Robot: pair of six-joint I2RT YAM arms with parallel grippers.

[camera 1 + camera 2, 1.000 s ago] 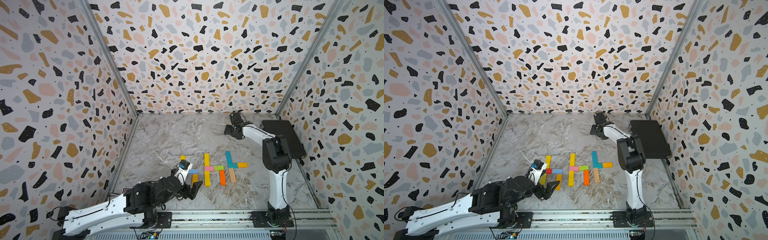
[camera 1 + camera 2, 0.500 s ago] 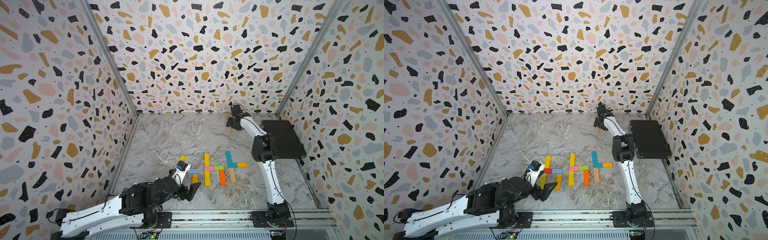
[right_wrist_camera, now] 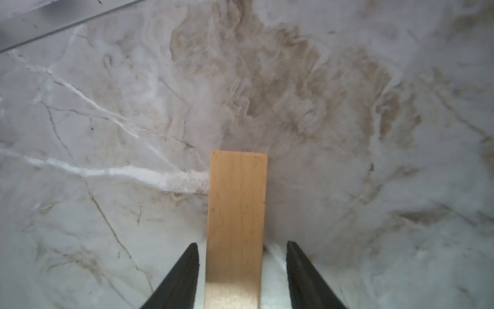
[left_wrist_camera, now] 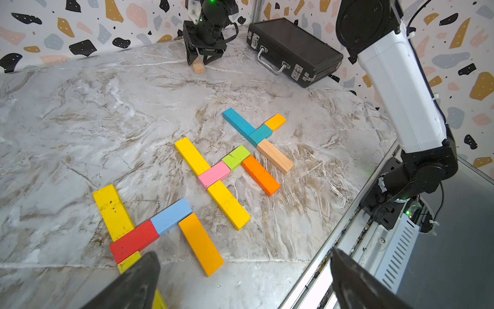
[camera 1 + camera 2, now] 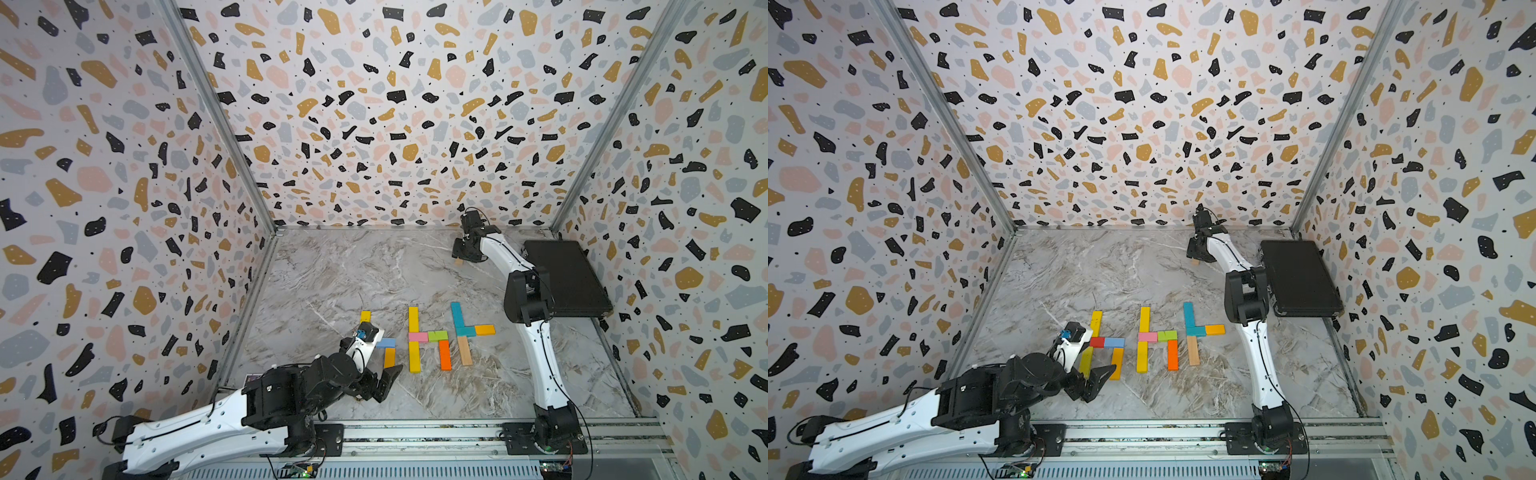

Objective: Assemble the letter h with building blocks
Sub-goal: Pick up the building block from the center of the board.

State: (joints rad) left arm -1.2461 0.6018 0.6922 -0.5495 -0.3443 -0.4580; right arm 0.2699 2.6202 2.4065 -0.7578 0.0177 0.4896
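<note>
While your left tool (image 5: pixel 384 382) hangs wide open and empty low in both top views, left of centre, your right tool (image 3: pixel 242 244) straddles a wood block (image 3: pixel 236 203) on the bench (image 5: pixel 353 274), right of centre. Its fingers are narrowly parted, with a slim gap showing on each side. The other blocks (image 5: pixel 415 336) sit in three groups at lower centre.

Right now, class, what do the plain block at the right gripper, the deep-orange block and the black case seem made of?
Plain block: bare unpainted wood; fine grain flecks show. Deep-orange block: likely wood too, under smooth opaque paint; no grain visible. Black case: textured black shell, perhaps plastic; shiny metal-looking latches.
</note>
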